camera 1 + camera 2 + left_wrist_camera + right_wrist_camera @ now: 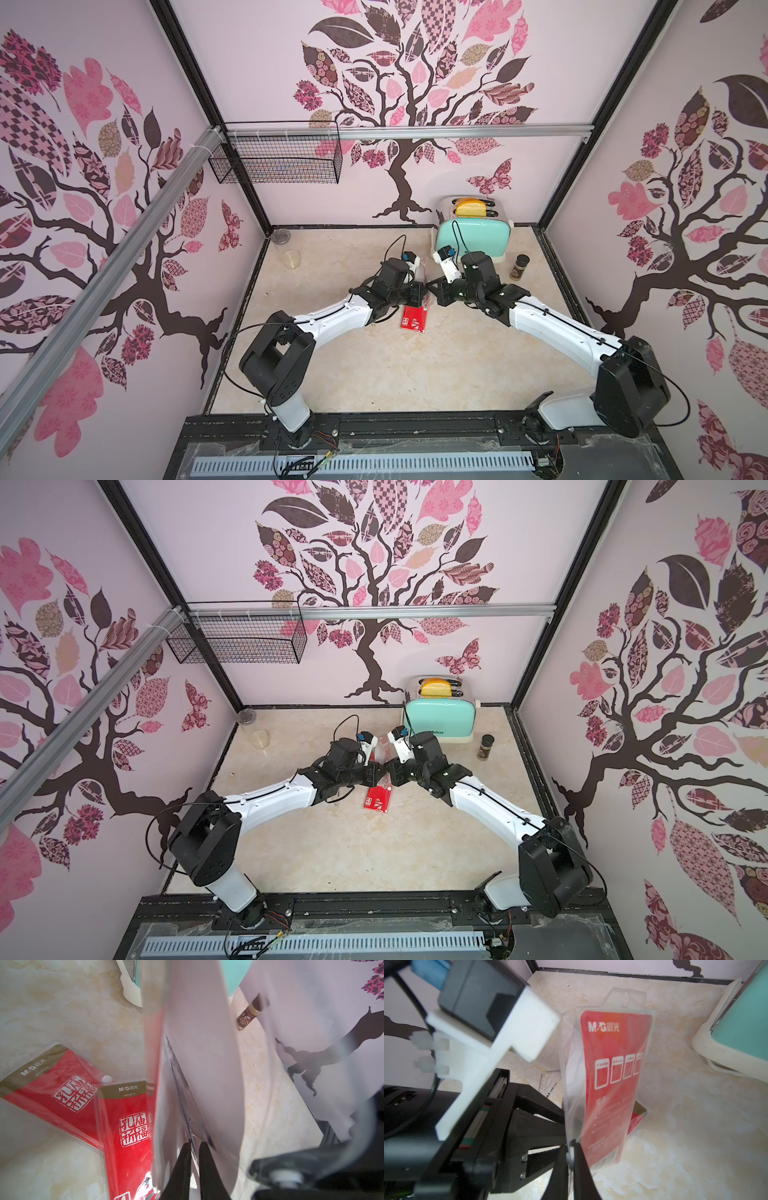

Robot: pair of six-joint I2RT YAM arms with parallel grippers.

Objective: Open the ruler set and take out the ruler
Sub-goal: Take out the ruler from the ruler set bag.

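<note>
The ruler set [608,1084], a clear plastic pouch with a red printed card inside, hangs upright between both arms in both top views [420,272] [382,750]. My right gripper [571,1145] is shut on the pouch's near end, with its white snap pinched between the fingers. My left gripper [195,1145] meets it from the other side. Its jaws stand almost together about a thin clear edge of the pouch [203,1064]; a graduated strip like a ruler runs along it. A clear triangle ruler [550,1081] lies flat on the table. A red card [414,319] lies below the grippers.
A mint toaster [473,241] with bread in it stands at the back, just behind the grippers. A brown spice jar [519,268] is to its right. A clear cup [291,258] and a lid [280,235] sit at the back left. A wire basket [282,158] hangs on the rail.
</note>
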